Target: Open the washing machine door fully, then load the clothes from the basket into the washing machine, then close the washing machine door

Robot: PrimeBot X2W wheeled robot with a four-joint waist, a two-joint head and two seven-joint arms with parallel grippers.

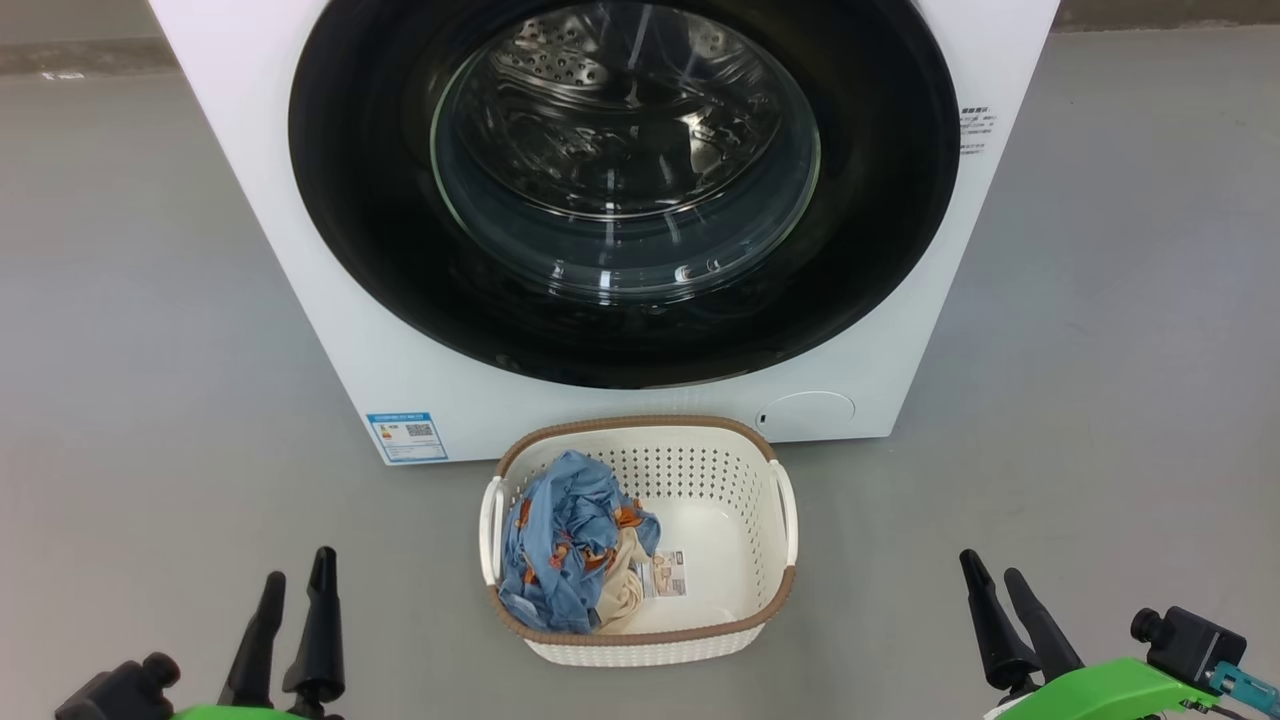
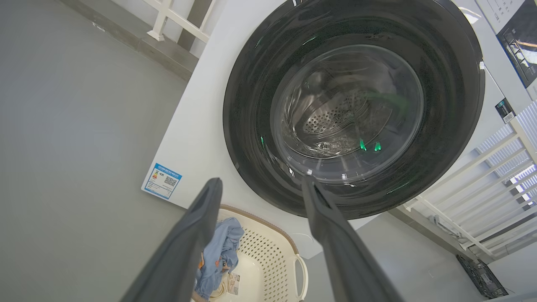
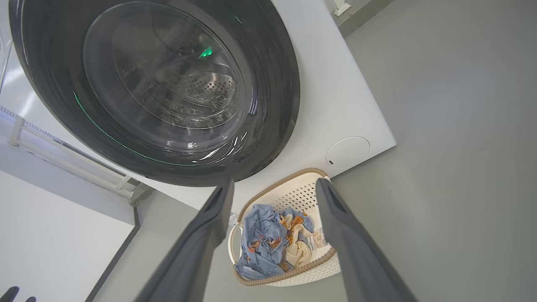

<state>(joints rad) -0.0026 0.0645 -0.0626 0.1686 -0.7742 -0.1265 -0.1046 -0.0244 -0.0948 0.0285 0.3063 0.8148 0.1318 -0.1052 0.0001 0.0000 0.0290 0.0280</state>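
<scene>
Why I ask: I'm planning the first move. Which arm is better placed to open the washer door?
Right, narrowly. The left gripper and right gripper both sit open and low, flanking the basket. The washing machine door is shut; a small notch at its rim's right edge, possibly the handle, favours right.

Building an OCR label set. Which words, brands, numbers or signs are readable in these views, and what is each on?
No text is clear enough to quote.
Too small: print and QR code on the blue sticker, low on the washing machine.
Blurred: small print on its front, right of the door.
Too small: paper label inside the basket.
Unreadable: markings on the control panel.
</scene>
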